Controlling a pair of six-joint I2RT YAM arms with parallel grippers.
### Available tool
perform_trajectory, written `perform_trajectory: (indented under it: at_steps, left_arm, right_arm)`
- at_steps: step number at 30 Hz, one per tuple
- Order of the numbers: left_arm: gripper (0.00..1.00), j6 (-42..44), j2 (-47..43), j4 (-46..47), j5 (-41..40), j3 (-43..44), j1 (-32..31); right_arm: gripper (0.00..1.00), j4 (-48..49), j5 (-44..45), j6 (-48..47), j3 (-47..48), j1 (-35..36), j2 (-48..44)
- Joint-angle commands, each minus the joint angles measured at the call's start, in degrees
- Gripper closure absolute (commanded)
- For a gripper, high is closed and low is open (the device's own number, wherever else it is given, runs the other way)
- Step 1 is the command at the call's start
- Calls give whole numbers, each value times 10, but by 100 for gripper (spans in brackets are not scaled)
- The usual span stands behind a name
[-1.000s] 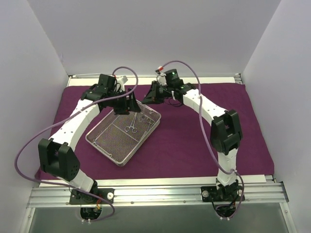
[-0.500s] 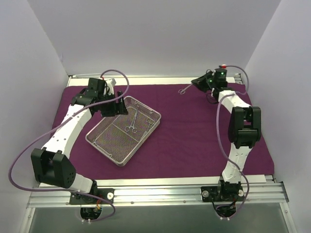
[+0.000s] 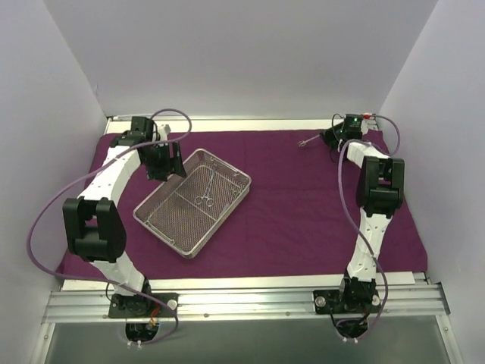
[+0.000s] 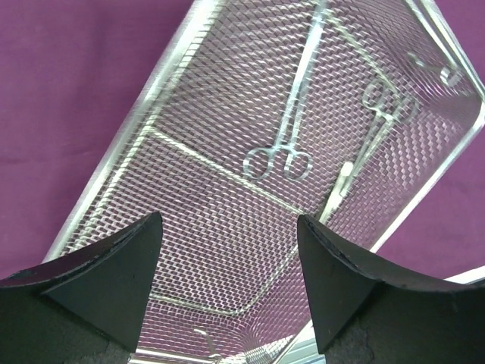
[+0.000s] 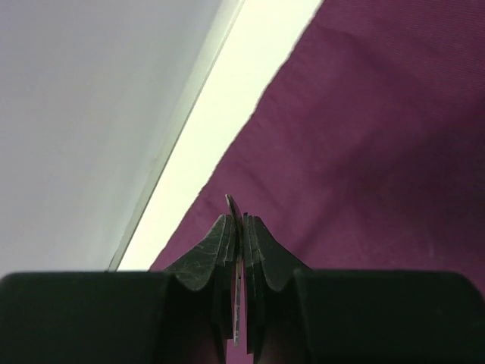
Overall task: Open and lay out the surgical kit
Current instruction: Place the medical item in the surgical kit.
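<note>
The dark purple cloth [image 3: 295, 220] lies spread flat over the table. On its left stands the silver wire-mesh tray [image 3: 168, 224], set at an angle, rim [image 4: 132, 114]. Inside it lie ring-handled instruments [image 3: 203, 199]: one in the middle [image 4: 279, 161], another near the far side [image 4: 386, 106]. My left gripper [image 3: 163, 161] hovers open over the tray's back left end, fingers [image 4: 121, 262] wide apart and empty. My right gripper [image 3: 327, 139] is at the back right, shut on a thin metal instrument [image 3: 307, 142], whose edge [image 5: 232, 208] shows between the pads.
White walls close in the left, back and right. A pale strip of bare table [image 5: 204, 144] runs along the cloth's back edge beside the right gripper. A metal rail [image 3: 242, 299] with both arm bases crosses the front.
The right arm has swung from the tray to the back right corner, carrying an instrument. The left arm has drawn back to the left.
</note>
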Motion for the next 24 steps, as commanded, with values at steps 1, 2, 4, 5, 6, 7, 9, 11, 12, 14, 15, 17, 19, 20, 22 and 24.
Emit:
perform_trajectory:
  at_steps: [1, 2, 4, 5, 6, 7, 9, 11, 12, 14, 15, 17, 19, 20, 22, 24]
  left_arm:
    - [20, -1, 16, 0, 39, 30, 29]
    - [20, -3, 19, 0, 40, 31, 32]
    - [20, -4, 28, -1, 41, 38, 37]
    - [20, -5, 32, -3, 41, 42, 38]
    - [20, -7, 36, -7, 42, 46, 39]
    - [20, -8, 41, -10, 44, 50, 40]
    - [20, -8, 46, -14, 45, 59, 41]
    - [20, -8, 51, -16, 43, 64, 43]
    - [20, -10, 53, -17, 44, 66, 43]
    - [20, -11, 59, -18, 45, 68, 45]
    - [20, -13, 62, -19, 46, 72, 46]
    - [20, -15, 69, -21, 48, 75, 47]
    - [21, -19, 75, -20, 51, 81, 47]
    - [21, -21, 77, -19, 53, 82, 47]
    - [21, -25, 81, -16, 59, 84, 47]
    - [21, -26, 82, -15, 62, 83, 47]
  right_arm:
    - [100, 16, 31, 20, 14, -2, -2]
    - [100, 16, 37, 21, 9, -4, -1]
    - [100, 21, 32, 30, 4, -10, 7]
    - [100, 20, 38, 31, -3, -12, 8]
    - [100, 22, 42, 32, -9, -13, 6]
    - [100, 34, 42, 35, -14, -17, 7]
    - [100, 34, 37, 39, -20, -23, 13]
    - [100, 40, 37, 41, -27, -30, 12]
    - [100, 43, 37, 45, -35, -32, 12]
    - [100, 47, 34, 46, -38, -38, 13]
    - [100, 48, 32, 46, -40, -39, 14]
    - [100, 48, 28, 46, -40, -42, 17]
    - [100, 49, 21, 48, -39, -43, 24]
    - [100, 49, 20, 49, -39, -43, 25]
    - [100, 54, 17, 53, -42, -42, 31]
    - [100, 54, 17, 53, -42, -43, 33]
